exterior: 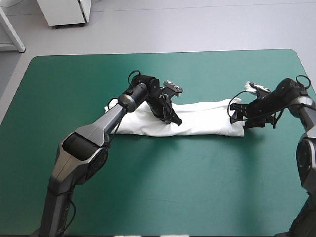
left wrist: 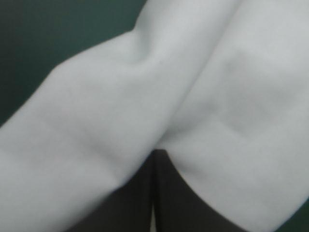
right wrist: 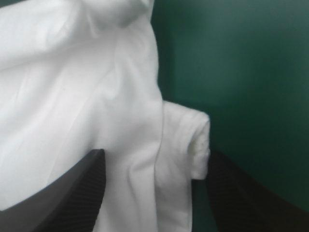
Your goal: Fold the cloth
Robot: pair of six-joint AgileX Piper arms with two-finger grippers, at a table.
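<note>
Worktop (exterior: 163, 187): teal-green cover. T-shirt (exterior: 207, 118): white, folded into a long band lying flat across the worktop's middle, reaching toward its right edge. Left gripper (exterior: 175, 120): near the band's middle, black jaws pinched together with nothing between them. Right gripper (exterior: 240, 118): at the band's right end, jaws apart, the cloth's end between them.

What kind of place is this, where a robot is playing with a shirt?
Probably a robot lab, not a home: a robot's left hand and right hand work on a white T-shirt laid in a long strip on a plain teal-green table.
</note>
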